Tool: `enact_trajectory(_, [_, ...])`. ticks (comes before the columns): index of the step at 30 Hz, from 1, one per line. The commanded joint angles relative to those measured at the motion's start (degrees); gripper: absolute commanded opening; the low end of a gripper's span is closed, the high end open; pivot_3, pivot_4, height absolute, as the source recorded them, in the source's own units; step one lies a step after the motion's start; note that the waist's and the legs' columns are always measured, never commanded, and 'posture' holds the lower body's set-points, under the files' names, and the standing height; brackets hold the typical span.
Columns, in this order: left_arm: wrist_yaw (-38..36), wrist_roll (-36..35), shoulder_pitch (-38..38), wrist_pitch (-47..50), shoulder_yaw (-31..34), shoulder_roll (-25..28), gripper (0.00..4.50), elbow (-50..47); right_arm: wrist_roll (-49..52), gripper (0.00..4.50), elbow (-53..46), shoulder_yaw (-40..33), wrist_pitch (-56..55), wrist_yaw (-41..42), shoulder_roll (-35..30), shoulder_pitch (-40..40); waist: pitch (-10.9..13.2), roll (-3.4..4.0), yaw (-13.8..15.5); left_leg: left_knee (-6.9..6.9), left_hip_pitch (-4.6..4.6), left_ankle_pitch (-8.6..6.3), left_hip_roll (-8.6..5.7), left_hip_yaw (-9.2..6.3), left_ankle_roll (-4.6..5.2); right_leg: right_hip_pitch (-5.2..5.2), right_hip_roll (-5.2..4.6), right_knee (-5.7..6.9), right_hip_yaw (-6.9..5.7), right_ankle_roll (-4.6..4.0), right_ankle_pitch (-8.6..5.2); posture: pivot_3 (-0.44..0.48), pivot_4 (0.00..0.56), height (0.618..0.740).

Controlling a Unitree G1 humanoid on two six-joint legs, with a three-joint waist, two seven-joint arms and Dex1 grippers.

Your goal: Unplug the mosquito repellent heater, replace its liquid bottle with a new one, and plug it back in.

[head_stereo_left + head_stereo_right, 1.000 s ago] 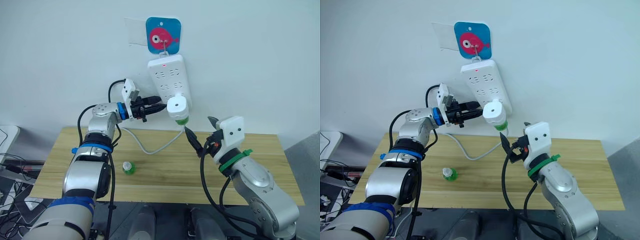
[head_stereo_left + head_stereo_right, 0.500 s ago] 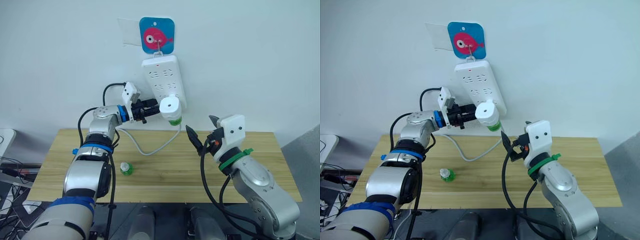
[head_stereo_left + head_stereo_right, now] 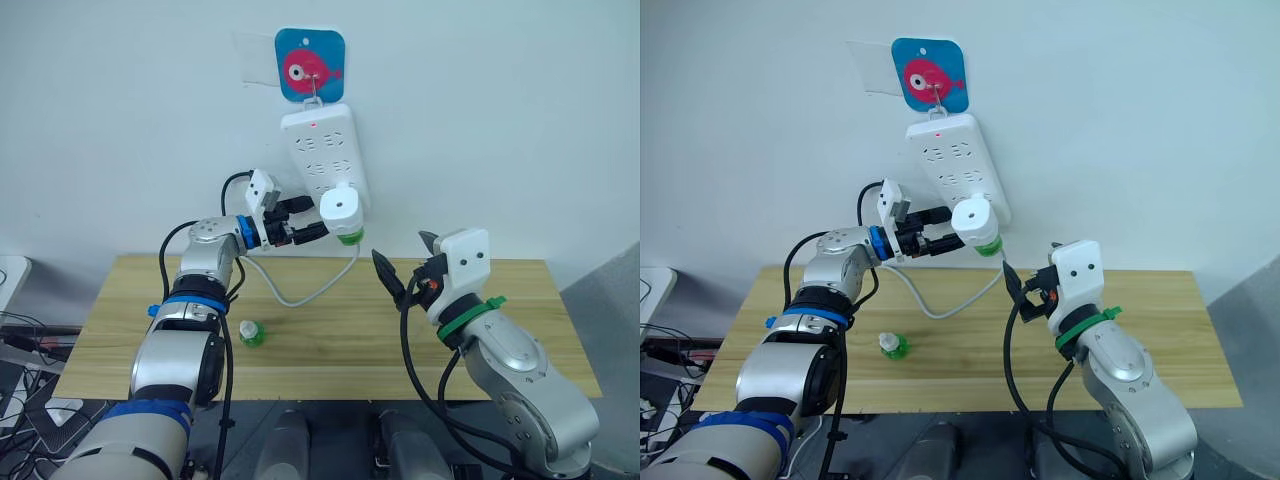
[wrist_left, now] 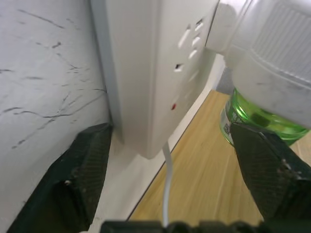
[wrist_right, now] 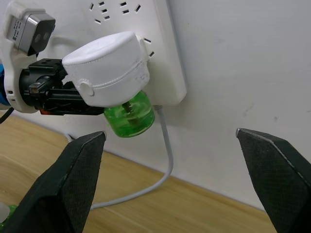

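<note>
The left claw (image 3: pixel 312 222) is reaching up by the wall with its fingers spread apart, not gripping. Just past its tips the mosquito repellent heater (image 3: pixel 342 210) is sitting plugged into the power strip (image 3: pixel 320 150), its green bottle (image 5: pixel 130 116) hanging beneath. The right claw (image 3: pixel 405 268) is waiting released, off to the right of the heater. A small green bottle (image 3: pixel 252 334) is standing on the surface (image 3: pixel 330 340).

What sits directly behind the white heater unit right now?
The white power strip on the wall is behind the mosquito repellent heater. The heater's body covers its prongs, so the sockets behind it are hidden.
</note>
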Motion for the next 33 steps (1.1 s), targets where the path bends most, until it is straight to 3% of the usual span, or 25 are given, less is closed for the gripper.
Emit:
enact_trajectory(1, [0.27, -2.88, -2.39, 0.66, 2.43, 0.97, 4.01, -5.44, 0.41, 4.5, -1.77, -0.42, -1.33, 0.15, 0.32, -0.89, 0.11, -0.02, -0.23, 0.0, -0.03, 0.06, -0.04, -0.06, -0.05, -0.02, 0.0, 0.06, 0.01, 0.0, 0.0, 0.211, 0.243, 0.74])
enact_trajectory(8, [2.45, -3.92, -5.89, 1.27, 4.72, 2.33, 4.01, -4.33, 0.32, 4.5, -0.66, -0.52, -2.18, 0.31, 0.42, -1.54, 0.43, -0.1, -0.24, -0.01, -0.18, 0.19, -0.06, -0.22, -0.25, -0.06, -0.02, 0.05, -0.12, 0.0, 0.0, 0.218, 0.241, 0.74])
enact_trajectory(14, [-0.22, -6.24, -6.67, 5.12, 4.69, 2.25, 4.01, -7.77, 0.23, 4.5, 0.33, -0.39, -3.25, 0.32, 0.7, -1.91, 0.67, -0.18, -0.25, -0.03, -0.23, 0.27, -0.08, -0.31, -0.39, -0.1, -0.02, 0.12, -0.15, 0.0, 0.0, 0.228, 0.239, 0.74])
enact_trajectory(19, [-5.7, -7.68, -5.37, 9.74, 2.88, 3.25, 4.01, -13.21, 0.16, 4.5, 0.96, -0.3, -3.79, 0.36, 0.81, -2.16, 0.71, -0.24, -0.21, -0.04, -1.11, 0.64, -0.1, -0.44, -1.04, -0.98, -0.04, 0.22, -0.23, -0.06, 0.08, 0.233, 0.236, 0.74])
enact_trajectory(24, [-8.67, -8.51, -3.59, 13.47, 1.54, 5.25, 4.01, -18.15, 0.28, 4.5, 1.03, -0.44, -4.17, 0.48, 0.74, -1.81, 0.71, -0.25, -0.24, -0.13, -1.06, 0.66, -0.12, -0.45, -1.07, -0.94, -0.1, 0.18, -0.26, -0.28, 0.21, 0.237, 0.231, 0.74])
enact_trajectory(33, [-6.46, -8.06, -3.19, 13.81, 2.05, 6.27, 4.01, -18.17, 0.27, 4.5, 1.8, -0.47, -4.83, 0.94, 0.84, -2.13, 0.71, -0.25, -0.23, -0.12, -1.05, 0.65, -0.13, -0.45, -1.07, -0.94, -0.1, 0.18, -0.26, -0.21, 0.17, 0.251, 0.227, 0.74])
